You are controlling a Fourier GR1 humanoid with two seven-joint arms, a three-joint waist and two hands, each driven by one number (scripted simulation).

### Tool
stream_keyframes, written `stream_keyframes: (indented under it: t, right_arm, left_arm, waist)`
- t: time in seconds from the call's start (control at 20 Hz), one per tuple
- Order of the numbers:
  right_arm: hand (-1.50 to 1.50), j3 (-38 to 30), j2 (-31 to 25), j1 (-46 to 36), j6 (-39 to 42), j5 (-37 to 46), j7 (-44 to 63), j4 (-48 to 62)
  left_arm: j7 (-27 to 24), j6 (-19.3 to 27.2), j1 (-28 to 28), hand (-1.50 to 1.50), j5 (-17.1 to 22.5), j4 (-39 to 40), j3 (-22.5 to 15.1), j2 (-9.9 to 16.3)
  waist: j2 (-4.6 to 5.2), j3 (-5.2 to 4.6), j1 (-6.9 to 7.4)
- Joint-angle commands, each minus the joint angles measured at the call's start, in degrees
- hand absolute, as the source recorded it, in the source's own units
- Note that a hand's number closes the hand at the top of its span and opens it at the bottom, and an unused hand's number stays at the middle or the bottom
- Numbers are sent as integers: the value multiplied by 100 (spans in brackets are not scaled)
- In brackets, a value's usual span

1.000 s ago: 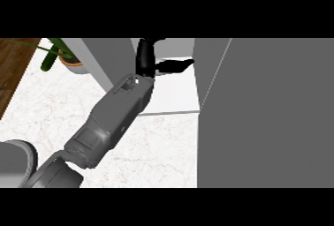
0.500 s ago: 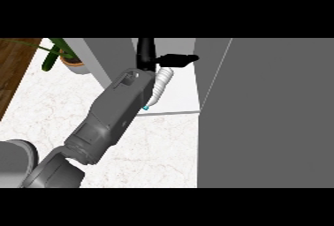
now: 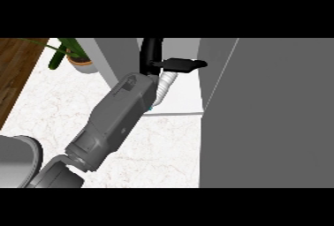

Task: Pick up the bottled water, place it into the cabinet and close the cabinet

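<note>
Fingers of the left hand (image 3: 171,64) have let go of the bottled water (image 3: 165,86), lying on its side inside the cabinet (image 3: 189,95). Best to stand it upright on the shelf, then swing the door (image 3: 274,114) closed

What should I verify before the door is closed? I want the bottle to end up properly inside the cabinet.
1. Left hand has let go of the pale ribbed plastic water bottle: ok.
2. Bottle over the white cabinet shelf: ok, as far as the head view shows.
3. Bottle upright: not ok, it is on its side.
4. Bottle's base resting on the shelf: cannot tell.
5. Large grey cabinet door open and apart from the forearm: ok.
6. Right hand ready to close the door: cannot tell, it is out of view.
</note>
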Motion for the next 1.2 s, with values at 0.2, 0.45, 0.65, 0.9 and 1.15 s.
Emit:
stream_keyframes:
  t: [0.2,0.45,0.65,0.9,1.15]
  right_arm:
    - [-150,106,135,185,-47,-234,397,-656]
    - [-150,288,240,407,-228,-224,567,-1132]
    - [-150,206,199,443,-209,-229,498,-991]
    - [-150,287,195,264,-240,107,423,-914]
    - [150,652,-454,-83,-6,-27,1042,-1010]
  left_arm:
    - [402,-69,1162,-150,-103,-1576,-524,42]
    - [643,320,1938,-150,-26,-2835,-1026,-8]
    - [892,287,2841,-150,-103,-4044,-1359,302]
    - [1046,502,3970,-150,-305,-5282,-1936,475]
    - [971,381,4557,-150,-299,-5879,-1904,809]
  waist:
    - [-43,2,176]
    - [-53,-2,191]
    - [-61,-1,240]
    - [-50,0,240]
    - [-5,-7,286]
